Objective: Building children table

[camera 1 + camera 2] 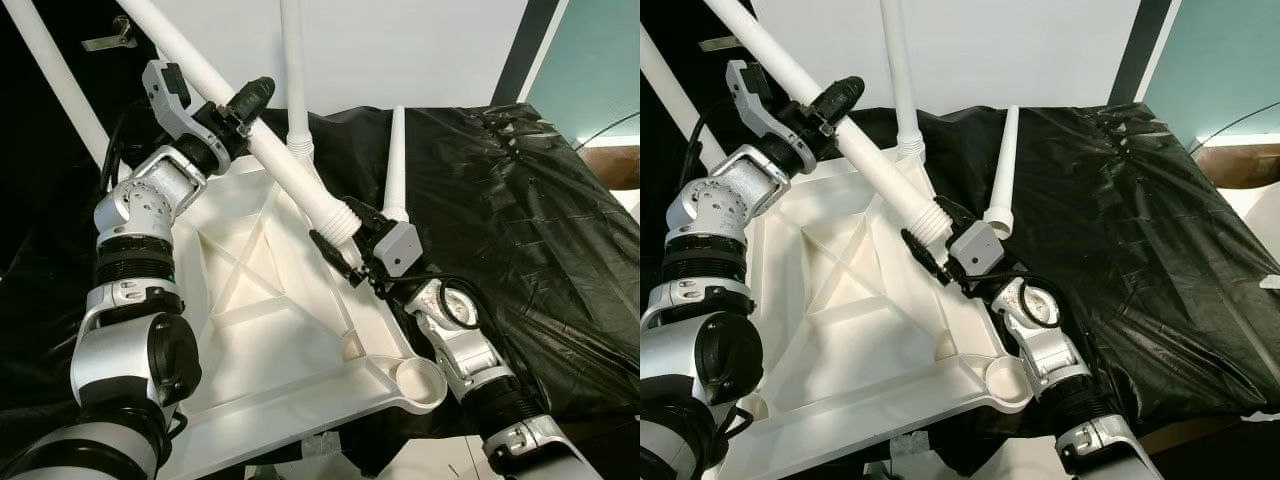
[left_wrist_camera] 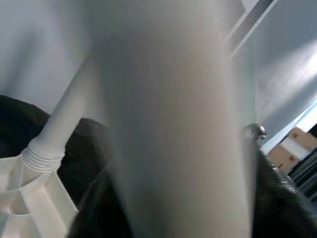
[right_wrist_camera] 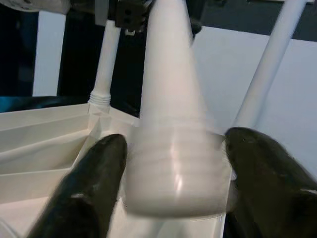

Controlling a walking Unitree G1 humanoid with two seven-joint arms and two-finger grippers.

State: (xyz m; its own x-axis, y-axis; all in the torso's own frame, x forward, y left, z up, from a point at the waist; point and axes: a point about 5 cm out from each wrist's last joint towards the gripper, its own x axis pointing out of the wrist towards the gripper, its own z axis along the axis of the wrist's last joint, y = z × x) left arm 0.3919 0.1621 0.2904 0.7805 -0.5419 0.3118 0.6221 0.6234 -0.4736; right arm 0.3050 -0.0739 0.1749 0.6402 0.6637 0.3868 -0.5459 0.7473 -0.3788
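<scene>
Loose table leg (image 1: 268,150) is held diagonally over the upturned tabletop (image 1: 262,330), threaded end down and aimed at the empty corner socket (image 1: 418,380). My right gripper (image 1: 345,243) has its fingers clamped either side of the ribbed thread collar to steer the tip. My left gripper (image 1: 238,112) is closed around the shaft higher up, taking the weight. The leg is smooth white plastic, tapered and round. The tabletop is ribbed moulded plastic with diagonal webs. Two legs (image 1: 296,80) already stand upright in the far sockets. All of it rests on crinkled black sheeting (image 1: 500,190).
</scene>
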